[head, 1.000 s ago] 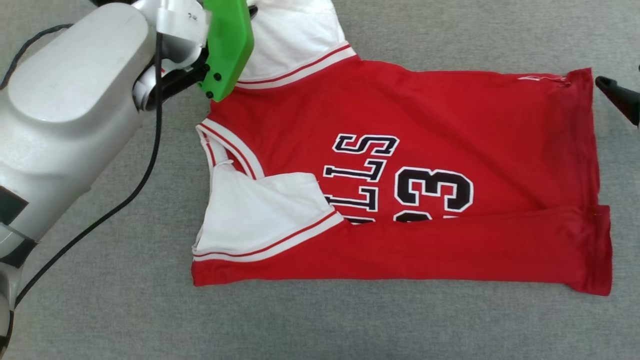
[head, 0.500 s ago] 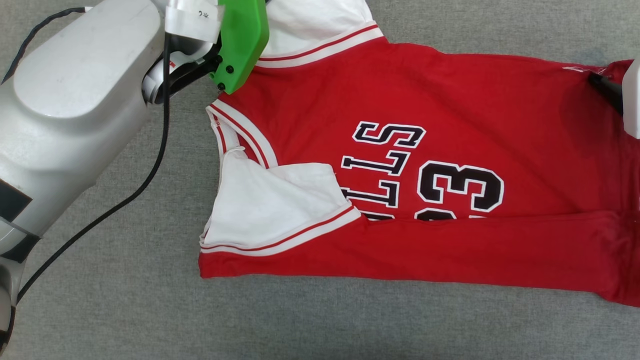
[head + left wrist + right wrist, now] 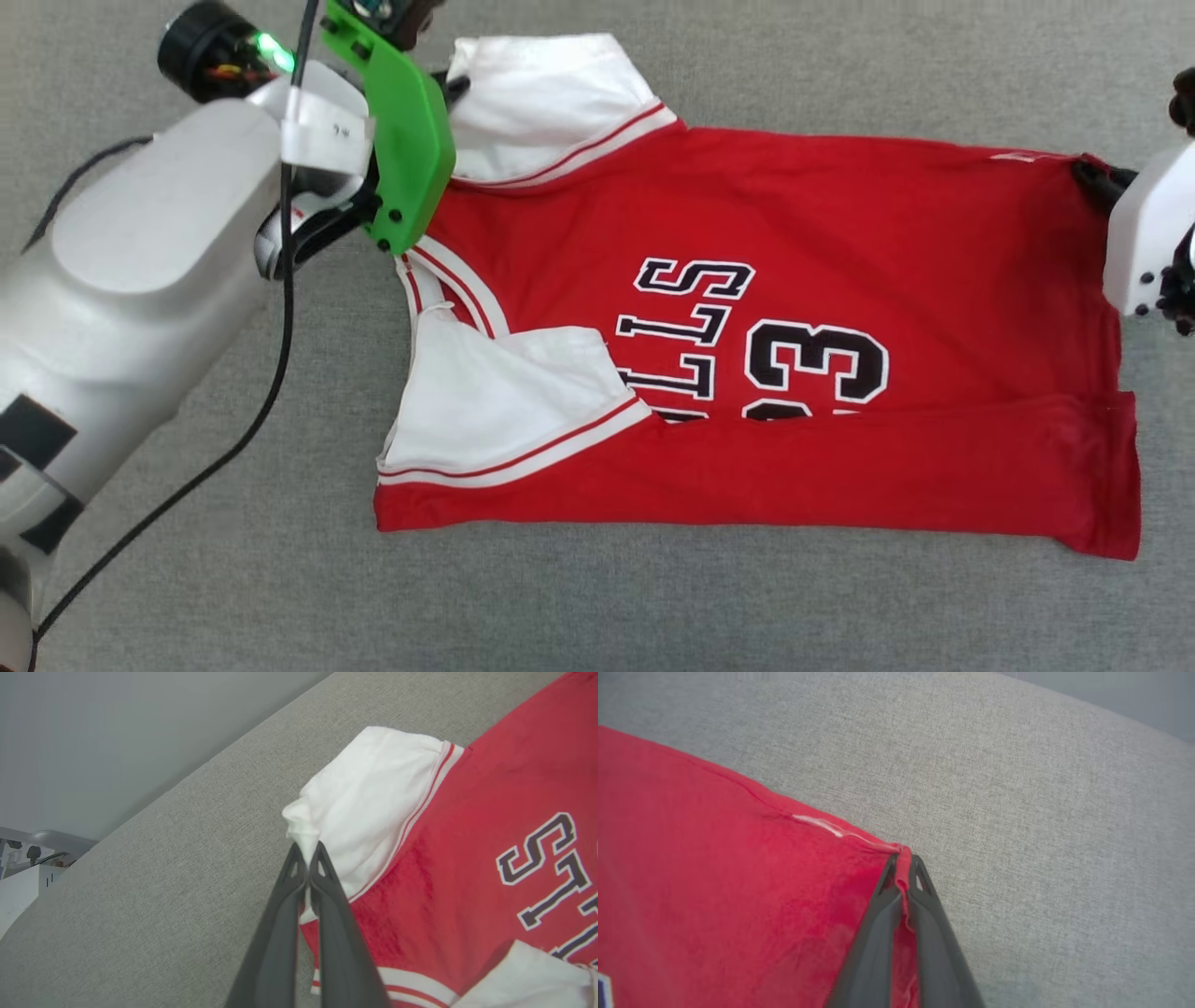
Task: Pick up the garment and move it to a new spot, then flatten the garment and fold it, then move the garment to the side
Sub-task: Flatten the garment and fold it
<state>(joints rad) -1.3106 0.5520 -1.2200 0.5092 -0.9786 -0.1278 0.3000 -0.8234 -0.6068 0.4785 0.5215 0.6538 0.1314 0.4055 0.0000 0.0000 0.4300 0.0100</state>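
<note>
Since a second before, the right gripper (image 3: 903, 859) had reached the garment (image 3: 915, 233) and pinched shut on its far right hem corner. The left gripper (image 3: 306, 848) was clamped tight on the far left white sleeve (image 3: 551, 93). The garment lay spread on the grey cloth surface (image 3: 653, 607), with its near edge folded over.

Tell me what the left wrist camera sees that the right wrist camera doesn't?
Left wrist view: the left gripper pinching a white sleeve, plus black letters. Right wrist view: the right gripper pinching a plain red corner of the shirt. Both: the red shirt lying on grey fabric.
</note>
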